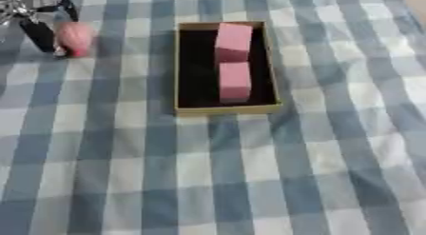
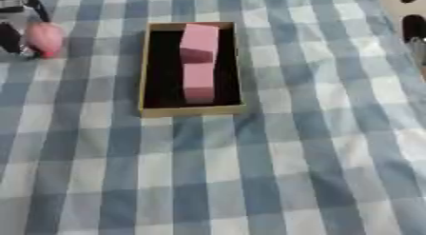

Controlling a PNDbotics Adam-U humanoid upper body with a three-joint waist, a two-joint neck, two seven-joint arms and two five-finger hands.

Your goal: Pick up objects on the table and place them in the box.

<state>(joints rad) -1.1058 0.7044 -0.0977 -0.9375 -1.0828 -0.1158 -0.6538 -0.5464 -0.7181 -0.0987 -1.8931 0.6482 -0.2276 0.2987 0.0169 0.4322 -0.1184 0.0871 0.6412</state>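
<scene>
Left eye view: two pink blocks (image 1: 234, 63) in one box (image 1: 185, 108), one pink object (image 1: 75, 38) outside.

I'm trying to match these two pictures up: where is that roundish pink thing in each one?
Left eye view: the round pink object sits upper left, against the left hand.
Right eye view: near the left edge, upper corner.
Shared landmark: the box, to the object's right in both views, holding two pink blocks.

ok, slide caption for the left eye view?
Left robot hand grasps pink object beside box holding two pink blocks.
</scene>
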